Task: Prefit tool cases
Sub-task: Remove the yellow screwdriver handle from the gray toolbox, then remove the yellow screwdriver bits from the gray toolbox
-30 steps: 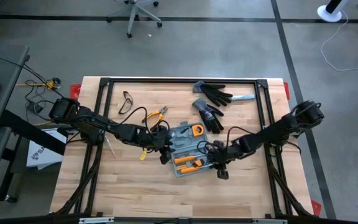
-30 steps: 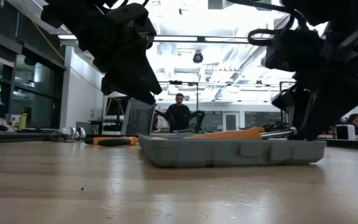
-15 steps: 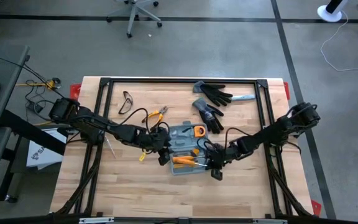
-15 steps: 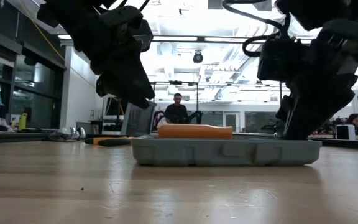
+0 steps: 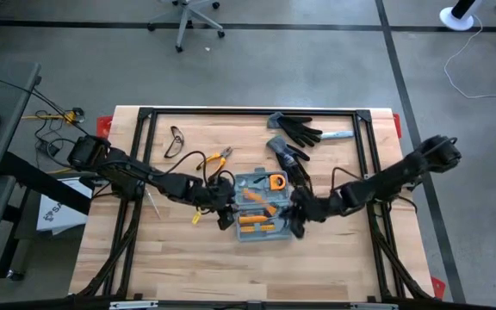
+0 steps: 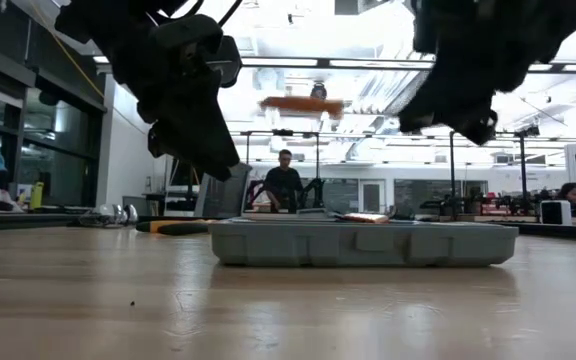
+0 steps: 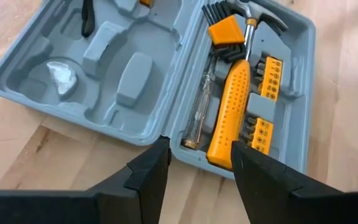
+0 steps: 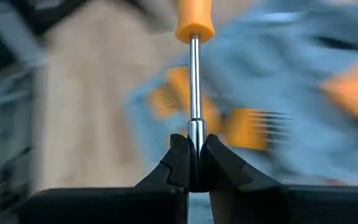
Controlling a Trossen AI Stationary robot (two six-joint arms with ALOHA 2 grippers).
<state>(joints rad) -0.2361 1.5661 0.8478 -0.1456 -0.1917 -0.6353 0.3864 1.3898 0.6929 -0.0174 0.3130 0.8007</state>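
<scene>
Seen from above, the open grey-blue case point(image 5: 259, 204) lies near the middle of the worktop point(image 5: 179, 258), with orange tools in its tray. The left gripper point(image 5: 223, 213) sits at the case's left edge, the right gripper point(image 5: 296, 219) at its right edge. Two gloves point(image 5: 291, 145), pliers point(image 5: 215, 160) and safety glasses point(image 5: 176, 139) lie on the far side of the case.

At worktop height, the case point(image 6: 363, 243) rests flat on the wood. The left gripper point(image 6: 213, 150) hangs above its near-left end. An orange handle point(image 6: 303, 104) is raised clear above the case. A person point(image 6: 285, 184) stands far behind.

From the left wrist, the left gripper point(image 7: 197, 163) is spread, just off the case's point(image 7: 135, 81) rim by the hinge line. A hammer point(image 7: 238, 99), a screwdriver point(image 7: 199, 112) and bit racks point(image 7: 265, 102) sit in one half.

From the right wrist, the right gripper point(image 8: 191, 158) is pinched on the metal shaft point(image 8: 195, 87) of the orange-handled tool, over the blurred case point(image 8: 303, 93).
</scene>
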